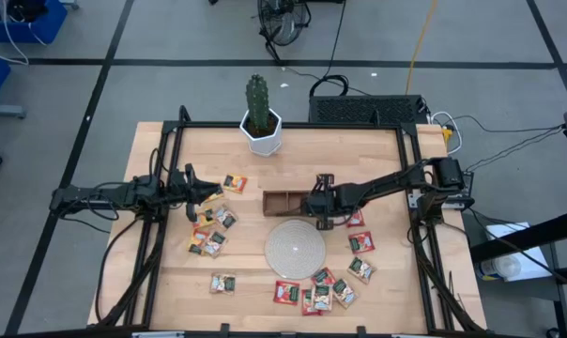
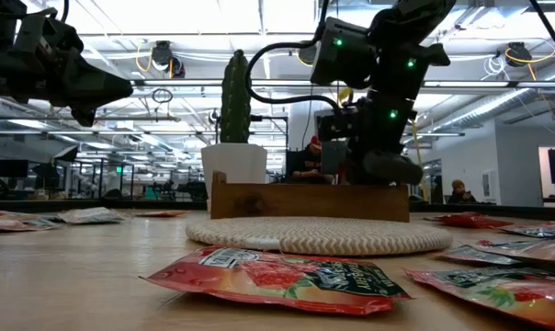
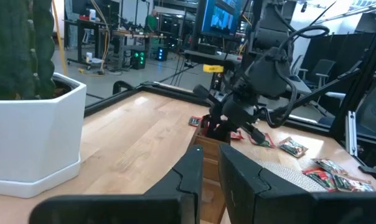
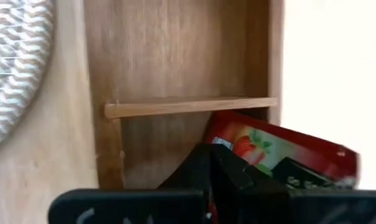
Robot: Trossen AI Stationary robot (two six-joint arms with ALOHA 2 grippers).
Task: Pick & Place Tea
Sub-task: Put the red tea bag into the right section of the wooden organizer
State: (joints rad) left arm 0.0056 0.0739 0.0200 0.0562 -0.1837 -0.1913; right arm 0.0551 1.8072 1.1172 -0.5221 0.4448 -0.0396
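Pale butcher-block planks make up the table point(image 1: 171, 291), with a potted cactus point(image 1: 258, 115) at its far edge and a busy workshop beyond. The right gripper point(image 4: 214, 163) hangs over the right-hand end of the wooden tray point(image 1: 285, 202), its fingers closed flat on a red strawberry sachet point(image 4: 276, 152). The step in hand looks like the drop into a compartment, and doing it well likely means carrying the sachet clear of the divider point(image 4: 188, 107) and the side wall, lowering until its free edge is inside the walls, then parting the fingers without dragging it back out. The left gripper point(image 1: 208, 191) waits above the loose tea sachets point(image 1: 214, 230) on the left of the table, its fingers nearly together; whether they pinch anything cannot be told. More sachets point(image 1: 326, 289) lie around the near right of the woven disc point(image 1: 296, 248). The right wrist view best shows the held packet and the compartment under it; from overhead the gripper hides both. The low view shows how high the right gripper point(image 2: 388, 170) sits against the tray point(image 2: 305, 200) rim, and the left wrist view shows the right arm from the side.
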